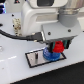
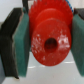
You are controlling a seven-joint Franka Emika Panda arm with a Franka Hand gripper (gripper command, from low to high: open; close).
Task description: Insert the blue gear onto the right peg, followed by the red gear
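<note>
The gripper [image 1: 59, 46] is clamped on the red gear [image 2: 49, 40], one pad against each side of its toothed rim, and holds it just above the blue gear [image 1: 49, 54], which lies on the plate [image 1: 33, 58] towards the edge nearer the exterior view's right.

The red gear looks like a light, stiff plastic disc; its teeth give the fingers [image 2: 21, 47] some purchase, though smooth plastic could still slip or tilt if squeezed off-centre. Across the rim, opposite sides, seems the sound place to hold it, leaving the hub bore free.

The wrist view shows that bore plainly, and the pads' contact with the teeth. The exterior view best shows the plate and blue gear below; the right peg itself I cannot make out there, probably hidden by the gears.
</note>
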